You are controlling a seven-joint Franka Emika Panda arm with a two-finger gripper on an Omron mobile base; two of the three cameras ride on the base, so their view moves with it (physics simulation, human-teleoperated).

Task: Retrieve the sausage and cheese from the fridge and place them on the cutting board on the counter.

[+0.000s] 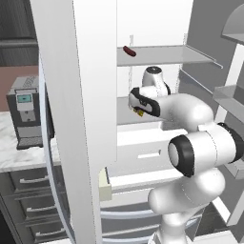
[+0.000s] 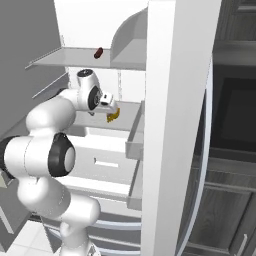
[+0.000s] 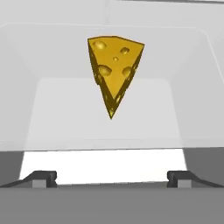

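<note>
Cheese point(image 3: 114, 70) ahead of open tool point(image 3: 112, 177)

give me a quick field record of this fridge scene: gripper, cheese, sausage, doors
gripper: open, nothing between the fingers, pointed at the cheese
cheese: yellow wedge on a white fridge shelf, ahead of the fingertips, not yet touched
sausage: dark red link on the shelf above the one the arm reaches into
fridge: doors open, white shelves showing
coffee machine: on the marble counter left of the fridge

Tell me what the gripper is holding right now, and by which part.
Nothing. The gripper is open, its fingertips apart and short of the cheese on the fridge shelf.
</note>
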